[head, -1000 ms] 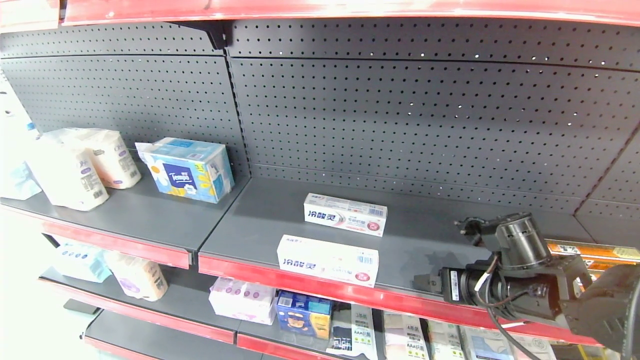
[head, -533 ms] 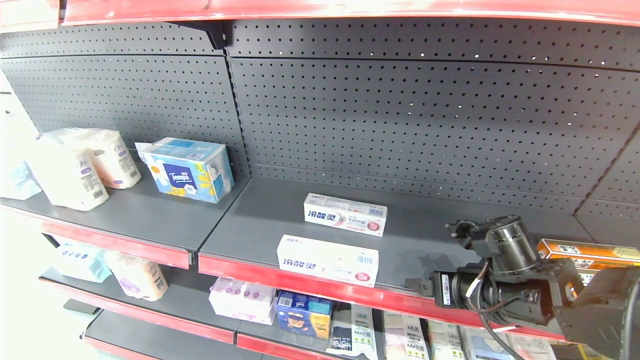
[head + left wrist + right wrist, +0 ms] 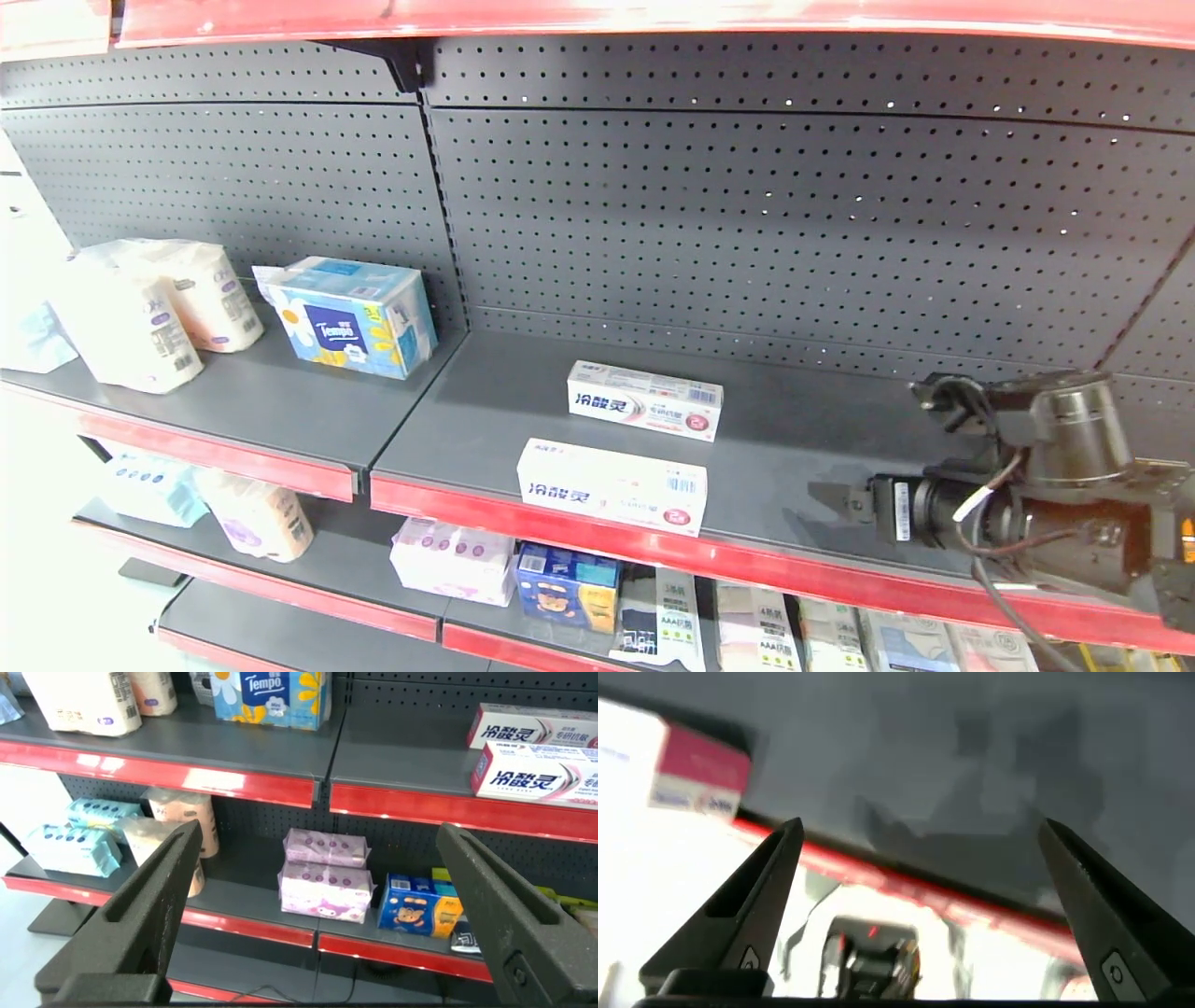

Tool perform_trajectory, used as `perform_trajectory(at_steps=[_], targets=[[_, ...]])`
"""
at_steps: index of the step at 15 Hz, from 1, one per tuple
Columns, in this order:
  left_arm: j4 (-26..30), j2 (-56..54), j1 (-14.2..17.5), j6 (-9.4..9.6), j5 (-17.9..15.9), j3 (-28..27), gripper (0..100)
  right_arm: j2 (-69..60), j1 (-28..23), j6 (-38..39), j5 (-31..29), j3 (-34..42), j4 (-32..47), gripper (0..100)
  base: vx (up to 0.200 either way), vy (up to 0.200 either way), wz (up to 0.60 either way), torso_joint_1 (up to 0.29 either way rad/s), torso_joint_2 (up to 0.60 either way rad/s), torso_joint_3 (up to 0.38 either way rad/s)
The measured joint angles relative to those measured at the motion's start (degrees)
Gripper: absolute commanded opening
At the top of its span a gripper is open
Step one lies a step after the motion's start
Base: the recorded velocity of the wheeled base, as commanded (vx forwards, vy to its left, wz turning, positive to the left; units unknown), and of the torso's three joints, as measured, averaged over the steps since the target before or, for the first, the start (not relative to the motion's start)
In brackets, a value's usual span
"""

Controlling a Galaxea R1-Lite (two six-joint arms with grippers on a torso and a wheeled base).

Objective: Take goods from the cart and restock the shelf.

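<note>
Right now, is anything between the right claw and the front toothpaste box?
Nothing: bare shelf separates right gripper and front toothpaste box, in the head view.

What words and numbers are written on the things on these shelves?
Blue tissue pack: one white brand word on a dark patch; brand names I leave unquoted.
Front toothpaste box: large blue characters, a brand too; small print too tiny.
Back toothpaste box: the same characters; rest too tiny.
Big white paper pack: label too small to read.
Blue box on the lower shelf: print too blurred to read.
</note>
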State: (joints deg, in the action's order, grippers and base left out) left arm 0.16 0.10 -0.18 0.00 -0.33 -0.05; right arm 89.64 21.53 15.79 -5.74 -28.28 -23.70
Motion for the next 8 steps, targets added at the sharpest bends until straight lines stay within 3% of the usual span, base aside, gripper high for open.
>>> perform_trajectory(at_steps=[5,8], targets=[[0.0,0.0,0.0,0.00,0.0,0.0,100,-16.5,-8.7,-5.8,4.7,2.5,3.7,100,0.000,0.000,0.00,0.000,0.00,0.000],[0.0,0.0,0.0,0.00,0.0,0.0,100,-25.7,-14.1,-13.5,5.4,7.9,6.8,100,0.000,0.000,0.00,0.000,0.00,0.000]])
